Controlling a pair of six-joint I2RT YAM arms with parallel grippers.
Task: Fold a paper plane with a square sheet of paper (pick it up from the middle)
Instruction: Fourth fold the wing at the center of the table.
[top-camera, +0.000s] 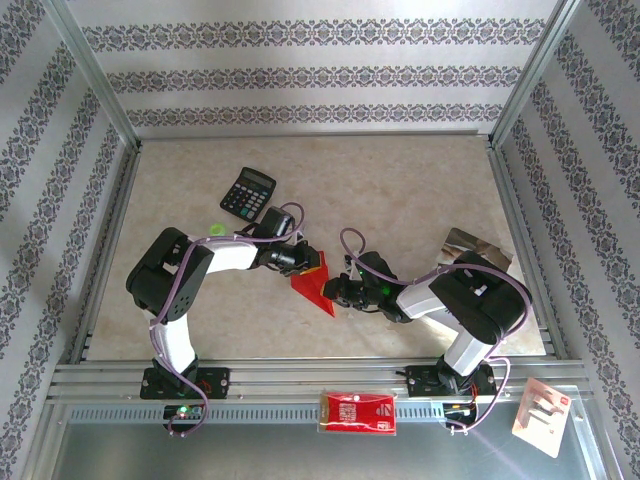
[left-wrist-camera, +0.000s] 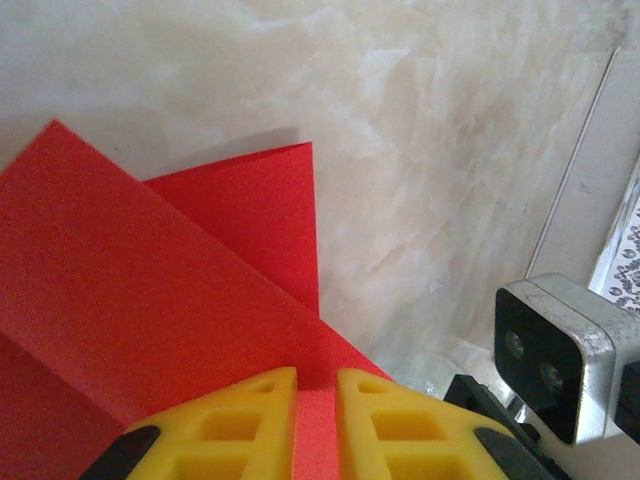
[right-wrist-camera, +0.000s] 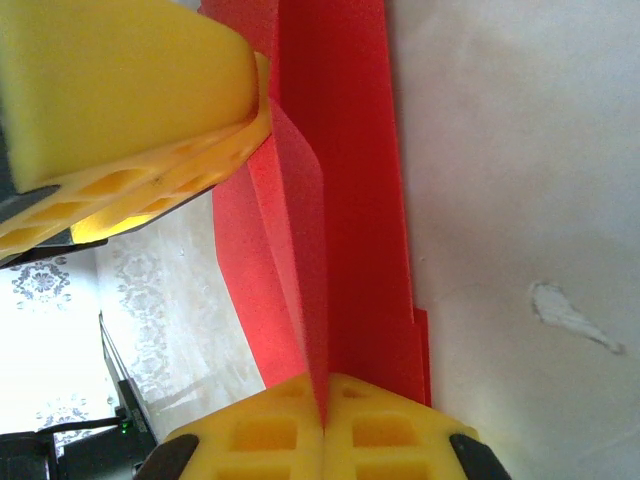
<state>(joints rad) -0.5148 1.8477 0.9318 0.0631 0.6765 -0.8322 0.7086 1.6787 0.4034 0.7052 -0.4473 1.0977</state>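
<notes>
Top external: your red sheet, partly folded, sits mid-table btwn left gripper & right gripper, calculator further back. Left wrist: jaws nearly closed, slim gap w/ red paper showing in it; can't tell if they actually pinch. Right wrist: jaws fully closed on a raised fold of the sheet; left gripper's finger touches the paper's far end.

The square sheet of paper runs off the left wrist view's left and bottom edges. From above, the left gripper seemingly hides part of it; the calculator print is unreadably small.
</notes>
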